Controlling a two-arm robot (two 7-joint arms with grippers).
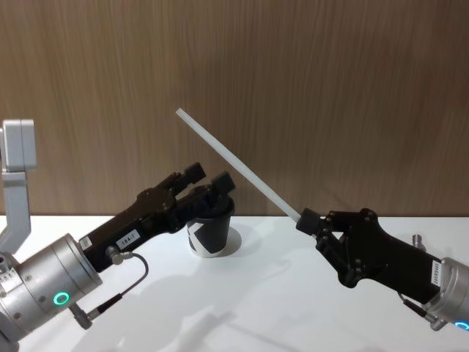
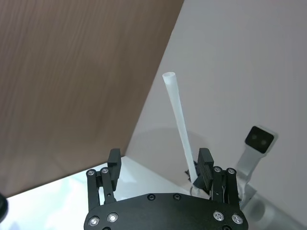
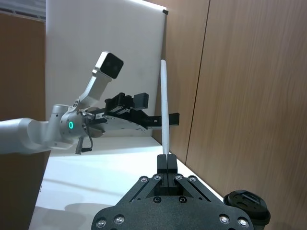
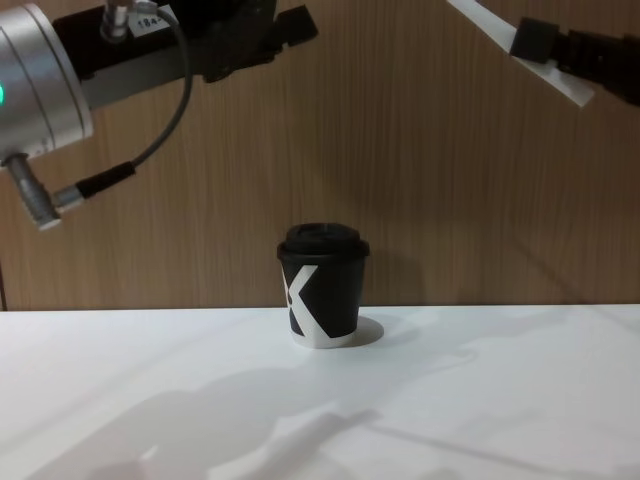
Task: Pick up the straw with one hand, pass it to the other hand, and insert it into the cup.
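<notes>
Our head camera looks forward and down over the desk (image 1: 293,308) to the wood wall (image 1: 330,73), taking in the left hand (image 1: 209,178), the right hand (image 1: 308,220) and the cup (image 1: 212,231) at middling range. Our chest camera sits low, level with the cup, facing that wall. Each wrist camera looks closely along its own hand; they face each other, sharing the straw (image 2: 180,120).

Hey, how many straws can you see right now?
1. The straw is held aloft in the right end effector, slanting up toward the open left end effector. No straw sticks out of the cup.
</notes>
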